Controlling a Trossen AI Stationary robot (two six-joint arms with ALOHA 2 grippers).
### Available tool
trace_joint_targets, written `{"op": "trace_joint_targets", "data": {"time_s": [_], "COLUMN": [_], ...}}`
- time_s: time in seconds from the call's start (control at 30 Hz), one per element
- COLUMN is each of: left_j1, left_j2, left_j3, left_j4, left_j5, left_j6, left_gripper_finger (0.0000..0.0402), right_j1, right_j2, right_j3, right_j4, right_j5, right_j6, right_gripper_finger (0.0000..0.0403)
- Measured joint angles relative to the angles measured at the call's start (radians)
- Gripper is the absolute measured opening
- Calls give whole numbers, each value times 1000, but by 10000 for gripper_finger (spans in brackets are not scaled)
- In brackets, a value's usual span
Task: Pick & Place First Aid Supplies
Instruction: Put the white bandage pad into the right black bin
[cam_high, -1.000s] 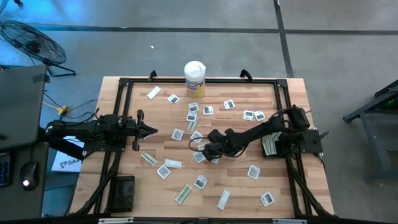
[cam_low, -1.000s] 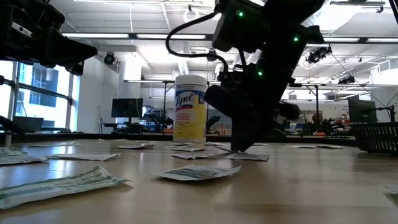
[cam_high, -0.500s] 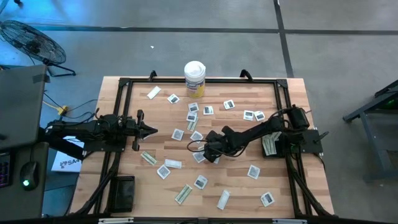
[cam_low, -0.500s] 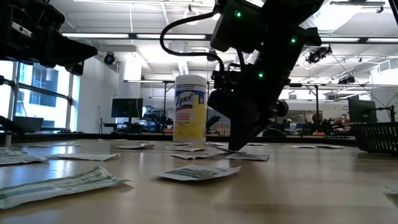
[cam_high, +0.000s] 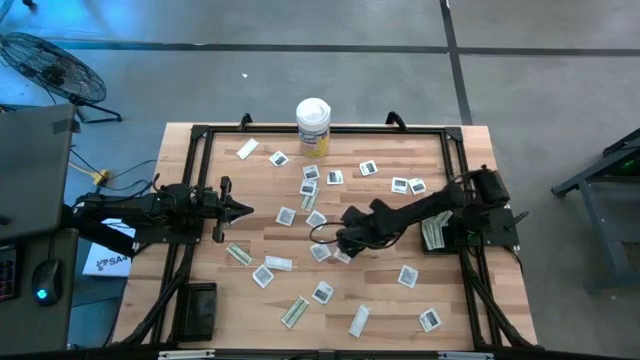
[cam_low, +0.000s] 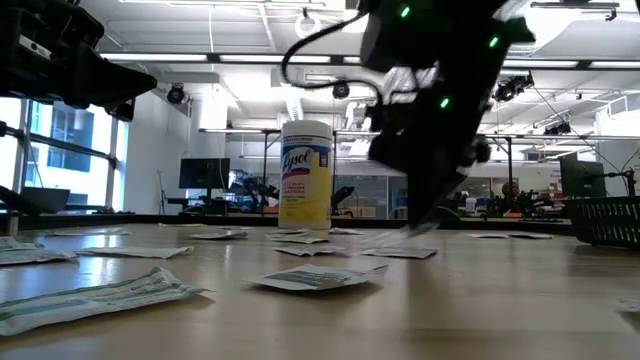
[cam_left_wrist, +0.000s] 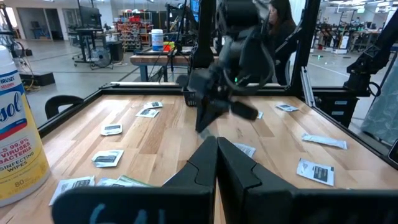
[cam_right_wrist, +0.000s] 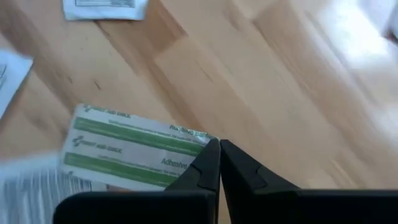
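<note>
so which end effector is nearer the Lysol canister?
Right. The right end effector is mid-table, below the canister; the left end effector waits farther off near the table's left edge.

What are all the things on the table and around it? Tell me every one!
packets: about twenty, white and pale green, scattered over the table
green-striped wrapper: one, white with green stripes, mid-table at the right tool's tips
canister: one, white with a yellow label, upright at the table's far edge
table: one, light wood with a black frame
basket: one, black, at the table's right side
black box: one, at the near left corner
fan: one, dark, on the floor far left
person: one, in the room beyond the table
left tool: dark, shut, waiting at the left side
right tool: dark, shut, mid-table among the packets
</note>
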Motion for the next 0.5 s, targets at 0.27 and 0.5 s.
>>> {"op": "trace_joint_targets", "data": {"time_s": [0.27,0.5], "left_j1": [0,0], "left_j2": [0,0], "left_j3": [0,0], "left_j4": [0,0], "left_j5": [0,0], "left_j6": [0,0], "left_gripper_finger": [1,1], "right_j1": [50,80], "right_j2": [-245,-418], "right_j3": [0,-1], "right_j4": [-474,-877], "right_j5": [-96,-180], "right_j6": [51,-41], "right_gripper_finger": [3,2]}}
